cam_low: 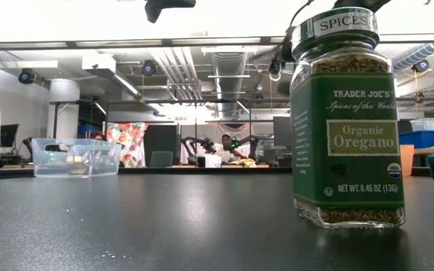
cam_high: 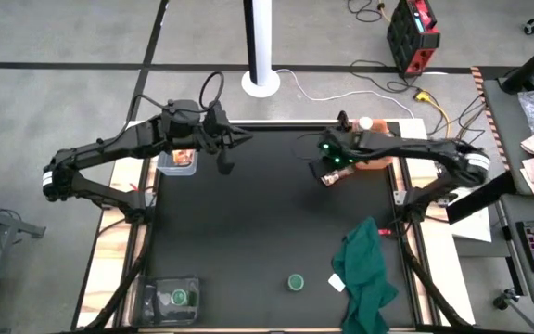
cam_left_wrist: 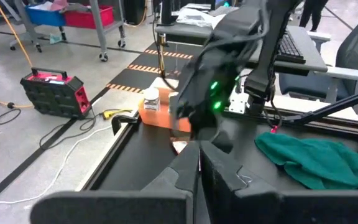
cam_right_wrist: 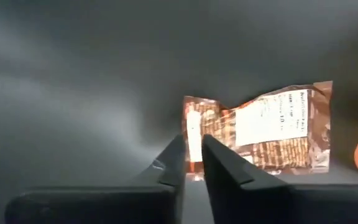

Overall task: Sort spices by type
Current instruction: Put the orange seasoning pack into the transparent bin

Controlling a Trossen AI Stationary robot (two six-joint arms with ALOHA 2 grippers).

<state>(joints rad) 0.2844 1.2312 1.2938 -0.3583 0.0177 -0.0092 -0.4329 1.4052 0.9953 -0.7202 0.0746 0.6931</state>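
Right wrist view, right tool (cam_right_wrist: 193,163) above foil packet (cam_right_wrist: 260,130), left tool (cam_left_wrist: 199,177) clenched, green cloth (cam_high: 367,269) nearby

The table top (cam_low: 164,226) is matt black with a faint sheen. The oregano jar (cam_low: 347,120) looks like glossy glass, the packet (cam_right_wrist: 260,134) crinkled shiny foil, the green cloth (cam_high: 367,269) soft fabric.

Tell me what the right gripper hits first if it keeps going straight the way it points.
Most likely the foil packet: the right gripper hovers above it with nearly closed fingers, so pushing on would press into the packet, then the black table beneath. Depth is hard to judge.
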